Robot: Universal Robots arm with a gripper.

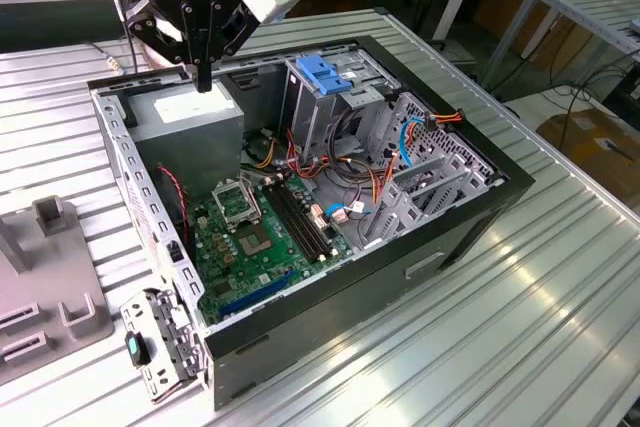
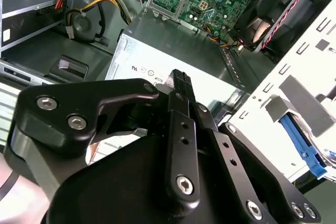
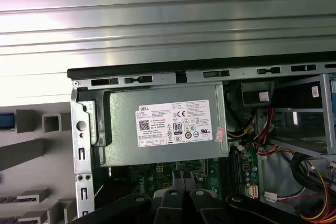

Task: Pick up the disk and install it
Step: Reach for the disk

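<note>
My gripper hangs over the back corner of the open computer case, just above the grey power supply. Its black fingers are pressed together with nothing between them, so the gripper is shut and empty. In the first wrist view the power supply with its white label lies straight below, and the black gripper links show at the picture's edge. The disk is in its blue caddy in the grey fixture beside the case. A blue plastic latch sits on top of the tall metal drive cage.
A green motherboard with bundled cables lies inside the case. A grey slotted fixture stands on the ribbed metal table at the exterior view's left. A detached bracket leans at the case's near corner.
</note>
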